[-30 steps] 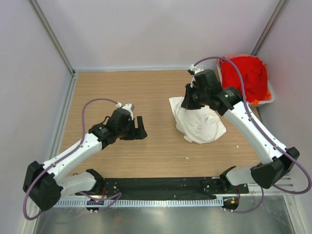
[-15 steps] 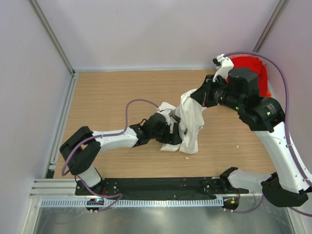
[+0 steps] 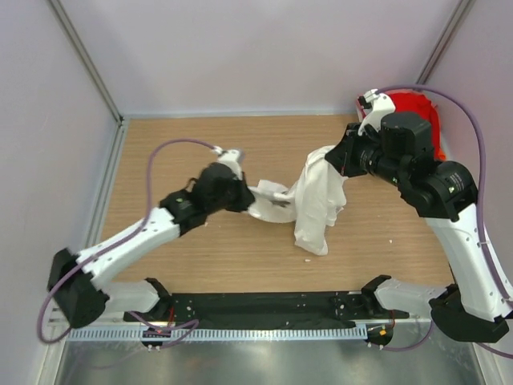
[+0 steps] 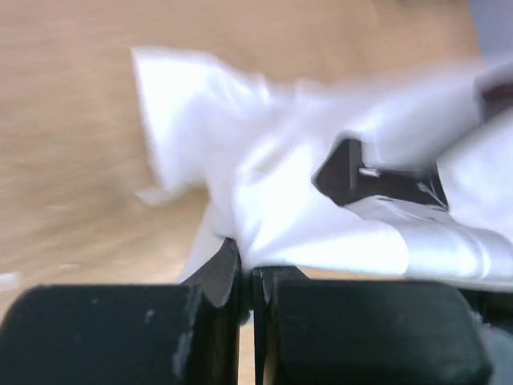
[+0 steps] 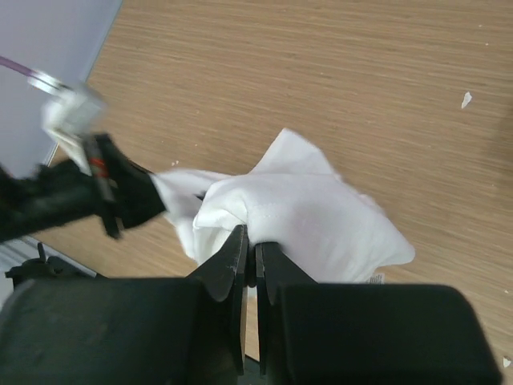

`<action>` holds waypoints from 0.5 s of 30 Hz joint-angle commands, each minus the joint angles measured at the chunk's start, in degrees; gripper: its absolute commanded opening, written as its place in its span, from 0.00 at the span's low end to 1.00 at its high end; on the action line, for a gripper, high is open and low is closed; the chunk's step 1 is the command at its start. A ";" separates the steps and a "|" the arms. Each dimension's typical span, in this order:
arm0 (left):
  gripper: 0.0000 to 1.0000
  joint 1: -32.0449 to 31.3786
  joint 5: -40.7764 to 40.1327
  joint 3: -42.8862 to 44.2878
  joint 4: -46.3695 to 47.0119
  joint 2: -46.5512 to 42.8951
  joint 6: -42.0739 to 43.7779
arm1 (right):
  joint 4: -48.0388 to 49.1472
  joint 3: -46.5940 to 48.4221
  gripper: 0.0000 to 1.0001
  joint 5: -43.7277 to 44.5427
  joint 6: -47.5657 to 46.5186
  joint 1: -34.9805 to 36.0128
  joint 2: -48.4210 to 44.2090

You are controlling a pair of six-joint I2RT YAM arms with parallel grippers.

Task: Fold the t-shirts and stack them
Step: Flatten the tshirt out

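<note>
The white t-shirt (image 3: 317, 204) hangs off the table, stretched between both grippers. My left gripper (image 3: 250, 198) is shut on its left edge, and in the left wrist view the cloth (image 4: 280, 192) bunches right at the closed jaws of that gripper (image 4: 248, 269). My right gripper (image 3: 341, 158) holds the shirt's top from higher up. In the right wrist view this gripper (image 5: 251, 247) is shut on a fold of the white shirt (image 5: 309, 216). The shirt's lower end trails onto the wood. Red t-shirts (image 3: 421, 108) lie heaped at the back right, behind my right arm.
A small white scrap (image 3: 307, 258) lies on the wooden table (image 3: 176, 144) near the shirt's hem. Pale walls and metal posts close in the back and sides. The black base rail (image 3: 264, 305) runs along the near edge.
My left arm swung in from the left, shut on the white shirt's edge and pulled it leftward. My right gripper raised the shirt off the table, so it now hangs spread between them.
</note>
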 commanded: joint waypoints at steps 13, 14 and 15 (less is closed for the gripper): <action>0.00 24.92 -5.22 12.71 -29.65 -6.72 17.22 | 6.57 -12.05 0.06 -0.23 1.47 0.31 -4.91; 0.00 25.37 -4.95 13.42 -29.65 -5.85 17.57 | 7.01 -12.94 0.05 -0.14 1.55 0.31 -5.26; 0.00 25.64 -5.21 14.30 -29.74 -3.75 18.36 | 7.19 -14.86 0.04 -0.05 1.82 0.22 -5.70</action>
